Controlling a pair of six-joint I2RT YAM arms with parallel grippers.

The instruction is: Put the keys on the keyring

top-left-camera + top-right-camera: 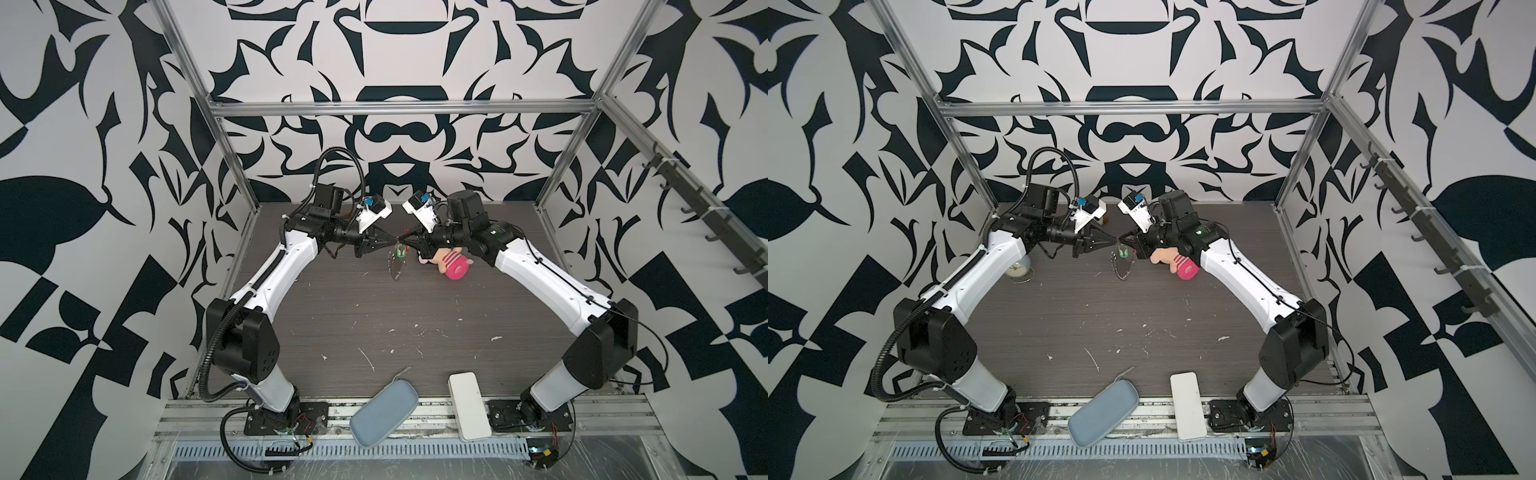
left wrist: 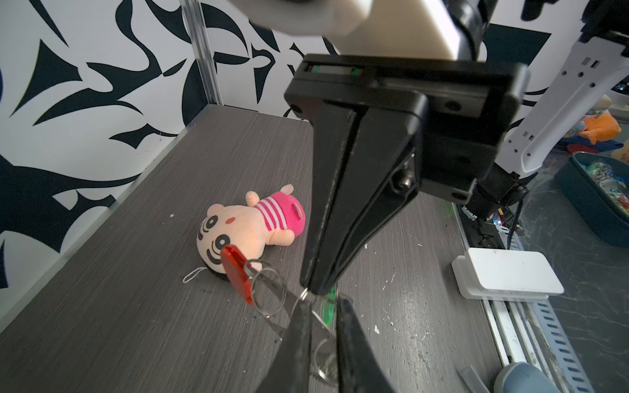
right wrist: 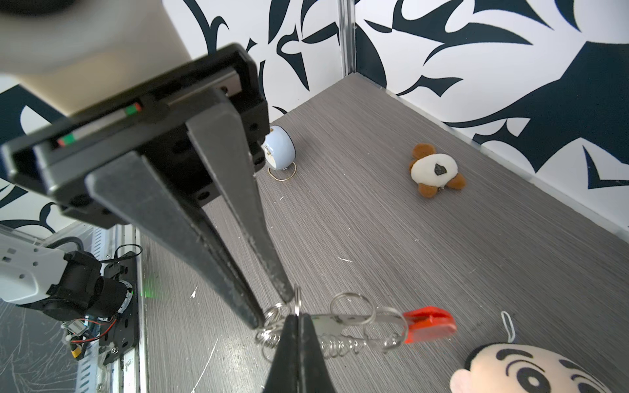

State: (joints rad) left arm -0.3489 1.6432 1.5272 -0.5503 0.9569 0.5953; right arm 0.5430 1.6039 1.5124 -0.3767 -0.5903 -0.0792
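Observation:
The keyring [image 1: 394, 266] hangs in the air between my two grippers at the back middle of the table, its chain of silver rings [image 3: 340, 347] drooping and its red plastic piece [image 3: 429, 323] to one side. The green key [image 2: 328, 308] dangles just under the fingertips, also seen in both top views [image 1: 1122, 252]. My right gripper [image 3: 297, 316] is shut on one silver ring [image 3: 298, 299] held edge-on. My left gripper [image 2: 323, 301] meets it tip to tip [image 1: 394, 240], jaws a narrow gap apart, with another small ring [image 3: 272, 311] of the bunch between them.
A pink-striped plush doll [image 1: 442, 259] lies under the right forearm. A brown and white plush [image 3: 434, 172] sits near the back wall and a pale blue clock charm [image 3: 280, 148] near the left wall. A grey-blue case [image 1: 382, 415] and a white box [image 1: 469, 407] lie at the front edge.

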